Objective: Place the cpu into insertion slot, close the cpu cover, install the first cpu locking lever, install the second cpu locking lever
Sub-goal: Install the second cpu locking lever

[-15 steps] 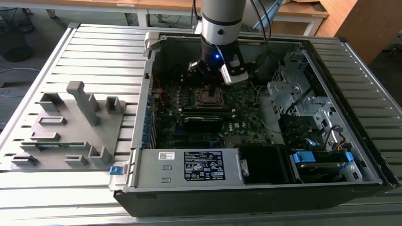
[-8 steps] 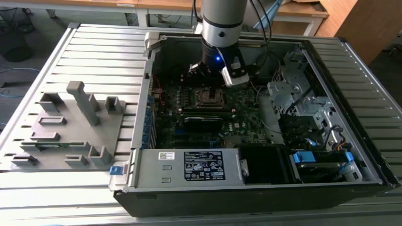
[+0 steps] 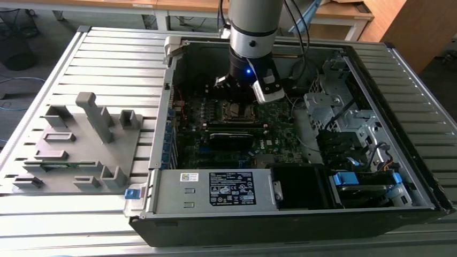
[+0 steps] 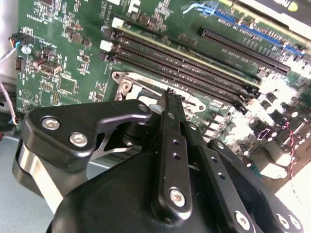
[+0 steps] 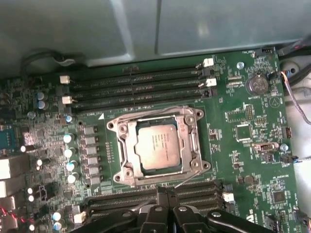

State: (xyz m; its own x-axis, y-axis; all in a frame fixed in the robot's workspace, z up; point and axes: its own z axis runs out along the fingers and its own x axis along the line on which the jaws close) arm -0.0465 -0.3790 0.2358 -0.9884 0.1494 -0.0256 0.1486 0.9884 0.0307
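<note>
The cpu [image 5: 158, 145], a dull grey square chip, lies in the insertion slot [image 5: 118, 151] on the green motherboard. The silvery cpu cover [image 5: 193, 141] lies flat around it, framing the chip in its window. One thin wire lever [image 5: 146, 112] runs along the socket's edge by the long memory slots. A second wire lever [image 5: 188, 178] slants out from the opposite corner, close to my fingertips. My gripper [image 5: 163, 192] hovers just beside that edge of the socket, its black fingers [image 4: 167, 126] pressed together and shut. In the exterior view the gripper [image 3: 239, 96] hangs over the socket [image 3: 234, 111].
Long black memory slots [image 5: 136, 82] flank the socket on both sides [image 5: 194, 196]. The open computer case has a power supply [image 3: 214, 190] at the front and a drive cage [image 3: 335, 107] at the exterior view's right. A grey fixture [image 3: 78, 144] sits on the slatted table.
</note>
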